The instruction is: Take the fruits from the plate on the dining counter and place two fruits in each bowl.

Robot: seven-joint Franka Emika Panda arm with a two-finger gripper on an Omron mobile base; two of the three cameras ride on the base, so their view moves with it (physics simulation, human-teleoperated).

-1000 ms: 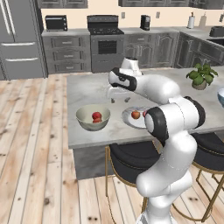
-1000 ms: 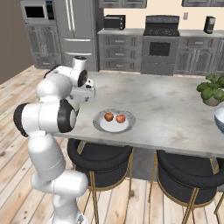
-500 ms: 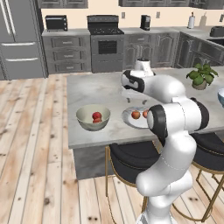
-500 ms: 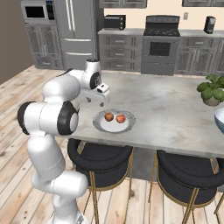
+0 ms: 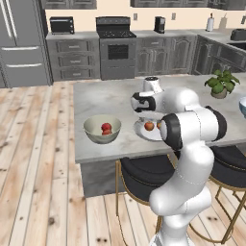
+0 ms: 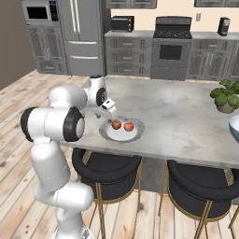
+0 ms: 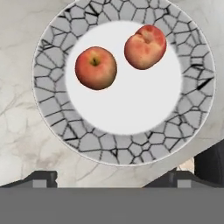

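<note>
In the hand view the two dark fingertips (image 7: 41, 178) sit low at the frame's bottom corners, far apart, so the gripper (image 7: 112, 180) is spread wide and holds nothing, touching neither plate nor fruit. Just above them the plate (image 7: 57, 120) fills the middle and upper part of the frame, its cracked grey rim ringing a white centre. Two fruits lie on that centre: one fruit (image 7: 96, 68) at upper left of middle, stem dimple up, and a second fruit (image 7: 145, 47) just beside it at upper right, the two close but apart.

In the right base view the gripper (image 6: 108, 108) hangs over the plate's (image 6: 122, 136) left edge, near the middle of the frame, above the dining counter (image 6: 186, 121).

In the left base view, the beige-grey bowl (image 5: 102, 130) stands at middle left on the counter, well apart from the plate, with two fruits (image 5: 106, 128) inside it. At the far right edge of that frame a sliver of the blue-sided bowl (image 5: 242, 106) shows, past a potted plant (image 5: 220, 83).
</note>
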